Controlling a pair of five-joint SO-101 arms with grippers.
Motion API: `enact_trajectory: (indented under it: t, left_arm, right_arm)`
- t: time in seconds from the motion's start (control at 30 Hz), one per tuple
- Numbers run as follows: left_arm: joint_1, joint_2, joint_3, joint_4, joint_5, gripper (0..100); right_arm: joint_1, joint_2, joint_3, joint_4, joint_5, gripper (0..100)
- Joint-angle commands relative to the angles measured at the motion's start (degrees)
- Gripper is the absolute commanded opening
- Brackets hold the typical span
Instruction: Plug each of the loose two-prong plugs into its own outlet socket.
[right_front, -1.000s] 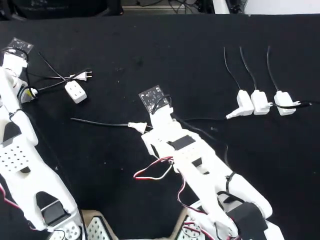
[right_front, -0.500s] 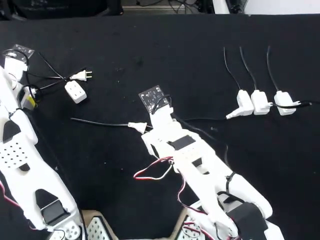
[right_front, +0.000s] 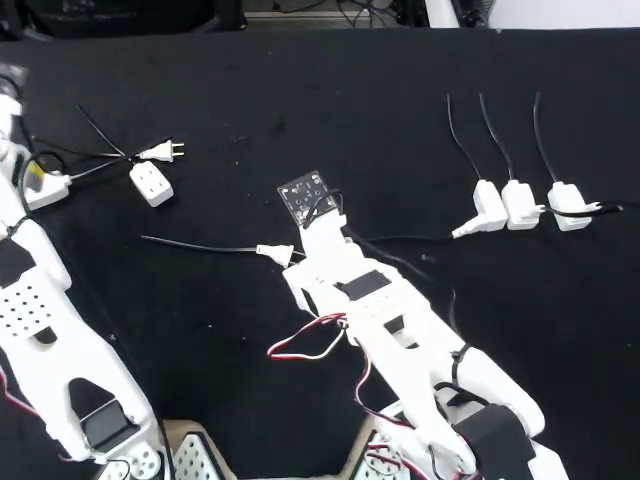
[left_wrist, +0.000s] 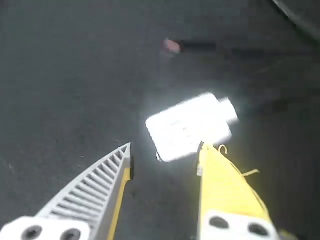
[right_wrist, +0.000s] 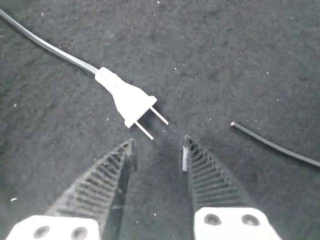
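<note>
The black bench (right_front: 250, 90) carries everything. The right arm (right_front: 400, 320) lies across its middle and the left arm (right_front: 40, 310) runs along its left edge. At the far right a row of three sockets (right_front: 519, 203) sits with black cords running away from them. The left gripper (left_wrist: 164, 150) has its fingers wide and empty, with a white outlet socket (left_wrist: 190, 131) lying just past the tips. The right gripper (right_wrist: 158, 141) has its fingers partly spread, holding nothing; a loose two-prong plug (right_wrist: 127, 100) lies flat just ahead, prongs toward them. Near the left arm, a small socket block (right_front: 151, 183) lies just beside a second plug (right_front: 160, 152)
</note>
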Motion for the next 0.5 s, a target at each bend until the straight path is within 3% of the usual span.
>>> enact_trajectory:
  t: [0.0, 0.1, 0.2, 0.47]
  left_arm:
    - [-1.10, 2.29, -4.44, -3.87, 24.88, 23]
    - [0.22, 5.63, -4.44, -5.71, 35.87, 23]
    - [1.19, 8.44, -4.44, -8.44, 42.20, 23]
    - [1.01, 9.67, -4.44, -6.42, 44.75, 23]
  right_arm:
    - [-0.53, -2.15, 0.04, -1.32, -0.26, 13.4]
    - [-0.53, -2.15, 0.04, -1.32, -0.26, 13.4]
    - [-0.53, -2.15, 0.04, -1.32, -0.26, 13.4]
    - [-0.53, -2.15, 0.04, -1.32, -0.26, 13.4]
